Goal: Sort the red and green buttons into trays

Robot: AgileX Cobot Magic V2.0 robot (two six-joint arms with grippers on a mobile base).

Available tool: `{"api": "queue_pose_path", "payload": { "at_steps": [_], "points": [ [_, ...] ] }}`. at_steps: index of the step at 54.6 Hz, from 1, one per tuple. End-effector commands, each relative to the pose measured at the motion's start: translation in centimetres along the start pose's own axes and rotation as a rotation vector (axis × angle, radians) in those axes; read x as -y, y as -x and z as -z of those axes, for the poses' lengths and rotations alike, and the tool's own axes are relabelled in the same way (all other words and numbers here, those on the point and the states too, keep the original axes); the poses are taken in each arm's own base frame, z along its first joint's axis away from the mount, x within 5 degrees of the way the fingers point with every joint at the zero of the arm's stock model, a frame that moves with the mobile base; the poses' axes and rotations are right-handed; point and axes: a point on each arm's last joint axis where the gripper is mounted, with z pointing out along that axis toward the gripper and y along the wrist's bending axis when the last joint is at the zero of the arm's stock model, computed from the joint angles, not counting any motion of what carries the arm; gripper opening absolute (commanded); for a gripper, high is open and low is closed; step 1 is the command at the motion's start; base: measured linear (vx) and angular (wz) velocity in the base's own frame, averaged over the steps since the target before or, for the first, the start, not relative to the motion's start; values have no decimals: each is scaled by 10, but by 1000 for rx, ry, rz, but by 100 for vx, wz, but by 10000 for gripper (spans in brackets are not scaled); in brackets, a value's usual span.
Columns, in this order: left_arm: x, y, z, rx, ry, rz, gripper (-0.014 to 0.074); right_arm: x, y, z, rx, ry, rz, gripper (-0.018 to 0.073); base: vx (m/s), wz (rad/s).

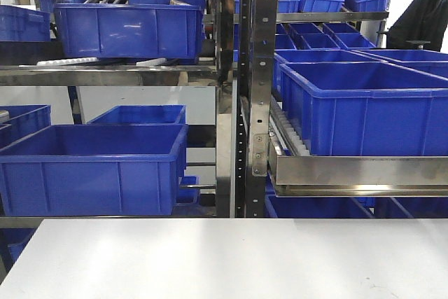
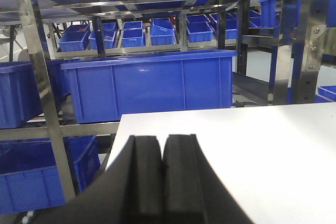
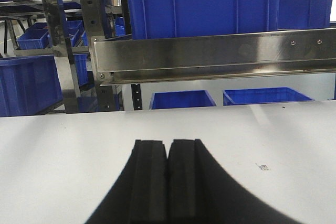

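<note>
Rows of blue crates [image 1: 91, 166] fill our steel racking [image 1: 234, 89]; the white worktop [image 1: 224, 257] lies below, left end effector [image 2: 162, 145] and right end effector [image 3: 168, 150] pressed together, buttons and trays nowhere in view

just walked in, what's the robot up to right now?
Nothing is being handled at this moment. Both the left gripper and the right gripper are shut and empty, held low over a bare white table. No buttons or red or green trays show in any view. Beyond the table stand metal racks loaded with blue crates. Sorting does not look started.
</note>
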Motion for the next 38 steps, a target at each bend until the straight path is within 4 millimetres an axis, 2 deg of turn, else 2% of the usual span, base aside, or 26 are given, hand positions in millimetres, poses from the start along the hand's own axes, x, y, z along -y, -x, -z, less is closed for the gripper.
{"api": "queue_pose_path", "payload": {
  "at_steps": [1,15,22,31,38],
  "points": [
    [-1,15,3,115,13,6,-6,-1,4,0,80,14,3,-9,0,0],
    [-2,19,3,152,17,6,-6,-1,4,0,81,12,32,-9,0,0],
    [-2,24,4,200,22,22,-6,-2,9,1,135,24,28,-9,0,0],
    [-4,54,13,354,34,17,-4,-6,34,7,341,65,25,-9,0,0],
    [-5,87,20,403,38,-37,-3,-6,66,9,305,43,27,-9,0,0]
  ]
}}
